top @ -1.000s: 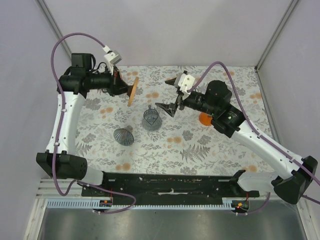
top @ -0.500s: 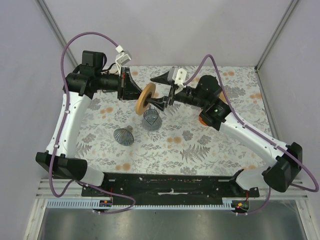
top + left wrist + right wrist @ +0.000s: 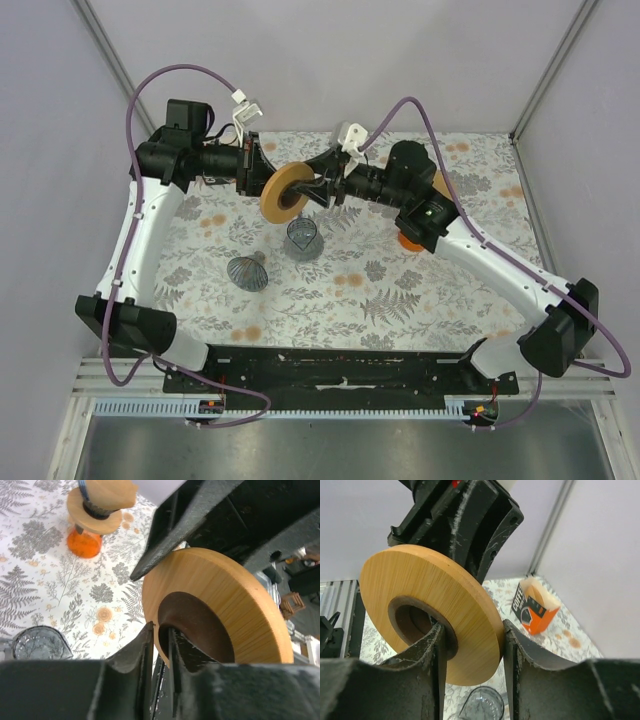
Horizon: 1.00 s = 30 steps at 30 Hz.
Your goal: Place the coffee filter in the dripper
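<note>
Over the table's (image 3: pixel 450 290) far half, the left gripper (image 3: pixel 268 183) pinches a raised wooden ring's (image 3: pixel 272 207) inner rim; the right gripper (image 3: pixel 312 190) clasps its band opposite. The glass dripper (image 3: pixel 303 238) stands mid-table, the mesh cone filter (image 3: pixel 247 272) beside it toward the near-left corner.

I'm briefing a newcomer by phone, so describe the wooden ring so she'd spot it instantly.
Start at the fern-patterned table; above its far half the two arms meet. Between the left tool and right tool sits a flat wooden ring with a dark hole. Unlike the glass cup and wire cone below, it hangs in mid-air.
</note>
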Motion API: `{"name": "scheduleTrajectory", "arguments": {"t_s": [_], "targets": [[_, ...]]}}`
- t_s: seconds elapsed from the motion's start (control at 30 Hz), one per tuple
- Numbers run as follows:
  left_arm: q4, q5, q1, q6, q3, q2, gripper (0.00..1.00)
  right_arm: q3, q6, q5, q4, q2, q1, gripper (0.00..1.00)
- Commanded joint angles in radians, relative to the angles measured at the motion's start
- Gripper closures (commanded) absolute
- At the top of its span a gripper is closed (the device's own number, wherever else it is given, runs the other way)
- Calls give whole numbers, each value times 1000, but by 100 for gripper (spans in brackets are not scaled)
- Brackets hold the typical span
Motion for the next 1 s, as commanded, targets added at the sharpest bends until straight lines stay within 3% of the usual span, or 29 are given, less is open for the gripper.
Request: {"name": "scheduleTrajectory", "arguments": {"t_s": [0.0, 0.07, 0.17, 0.4, 0.57, 0.67, 0.83, 0.97], "targets": [[54, -92, -22, -49, 17, 23, 54, 69, 51, 177, -95, 3, 8, 100], [66, -207, -16, -69, 22, 33, 35, 87, 49, 213, -181, -2, -5, 100], [79, -377, 22, -99, 28, 47, 25, 118, 49, 253, -350, 1, -28, 100], [112, -577, 241, -144, -30, 43, 22, 310, -43, 313, -808, 134, -48, 100], [125, -643, 424, -118, -121, 9, 23, 688, -57, 310, -1160, 393, -46, 100], [146, -700, 445, -73, -187, -32, 23, 898, -39, 342, -1353, 538, -34, 100], [166, -732, 449, -47, -253, -59, 23, 1060, -43, 370, -1468, 716, -2, 100], [166, -696, 450, -47, -267, -56, 23, 1075, -25, 372, -1489, 773, -3, 100]]}}
